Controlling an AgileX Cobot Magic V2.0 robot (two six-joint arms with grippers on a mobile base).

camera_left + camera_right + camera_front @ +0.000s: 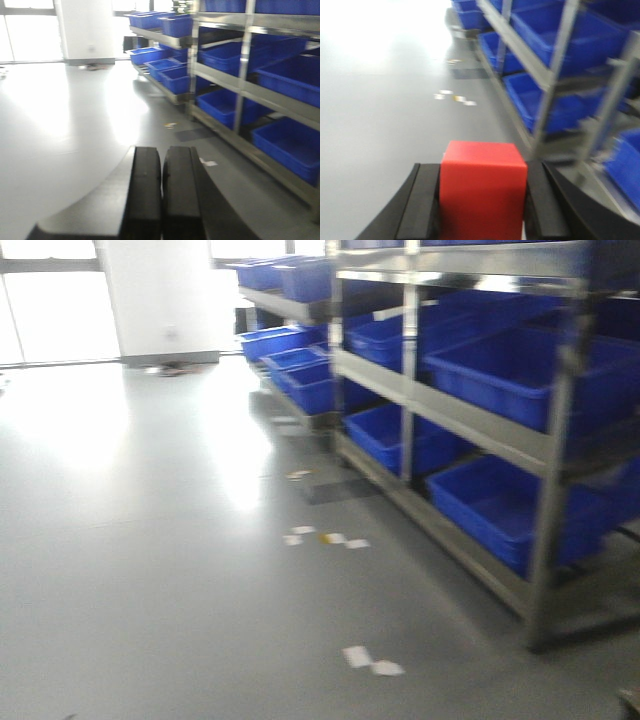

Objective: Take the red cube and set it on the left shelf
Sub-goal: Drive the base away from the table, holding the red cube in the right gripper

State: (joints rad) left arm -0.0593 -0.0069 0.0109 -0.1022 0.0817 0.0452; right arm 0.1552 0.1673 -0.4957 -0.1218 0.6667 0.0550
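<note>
The small, glossy, hard-looking red plastic cube (pixel 482 190) sits clamped between the black pads (pixel 426 200) of the right gripper (pixel 483 200), carried above the grey floor with a stainless-steel rack (pixel 480 430) of blue plastic crates (pixel 510 375) near on one side. The left gripper (pixel 162 190) has its jaws pressed together on nothing. The cube looks light and rigid but smooth enough to slip, so a squeeze on two opposite flat faces, as here, seems the soundest hold, with its underside free for setting down flat.

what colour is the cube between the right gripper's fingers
Plain red, no pattern. The cube shows best in the right wrist view.
</note>
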